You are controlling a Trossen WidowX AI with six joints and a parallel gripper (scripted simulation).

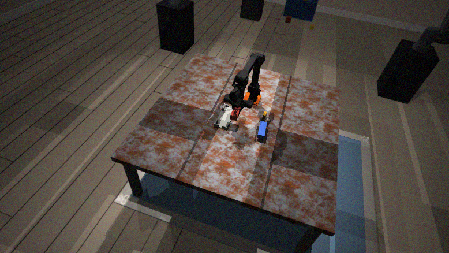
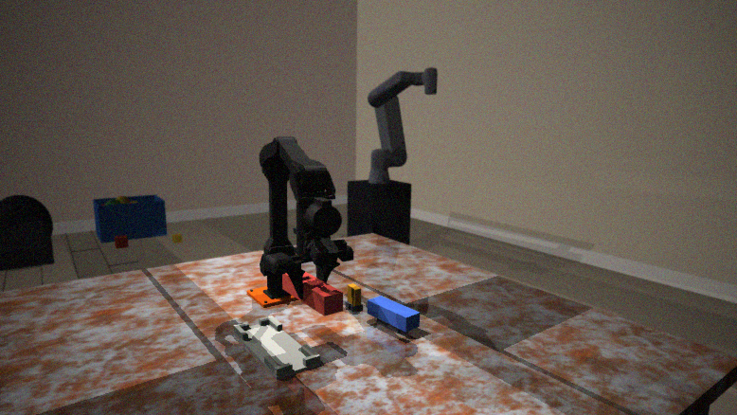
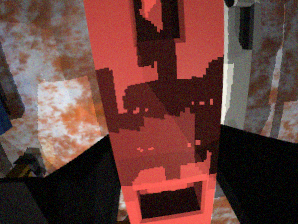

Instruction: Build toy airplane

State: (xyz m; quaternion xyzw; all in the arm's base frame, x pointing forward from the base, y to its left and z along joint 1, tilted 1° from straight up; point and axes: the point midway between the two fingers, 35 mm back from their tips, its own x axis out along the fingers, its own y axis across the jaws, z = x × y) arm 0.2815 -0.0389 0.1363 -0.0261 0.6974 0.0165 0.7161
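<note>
Fuselage (image 1: 235, 113) (image 2: 323, 295) (image 3: 160, 65) at risk of cocking on the cradle (image 1: 224, 118) (image 2: 280, 346) (image 3: 236, 95) walls if lowered misaligned.
Gripper (image 1: 238, 108) (image 2: 314, 288) (image 3: 167, 150) about half open, clamped on it, centre of top frame; cradle adjacent, lower left; wing (image 1: 262, 129) (image 2: 392, 313) (image 3: 4, 117) unfitted, right.

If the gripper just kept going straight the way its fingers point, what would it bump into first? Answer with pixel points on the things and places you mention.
Probably the tabletop (image 1: 220, 163) (image 2: 463, 370), met first by the red block (image 1: 235, 113) (image 2: 323, 298) (image 3: 150, 150) in the gripper (image 1: 238, 108) (image 2: 312, 288) (image 3: 167, 150); depth is unclear.
</note>
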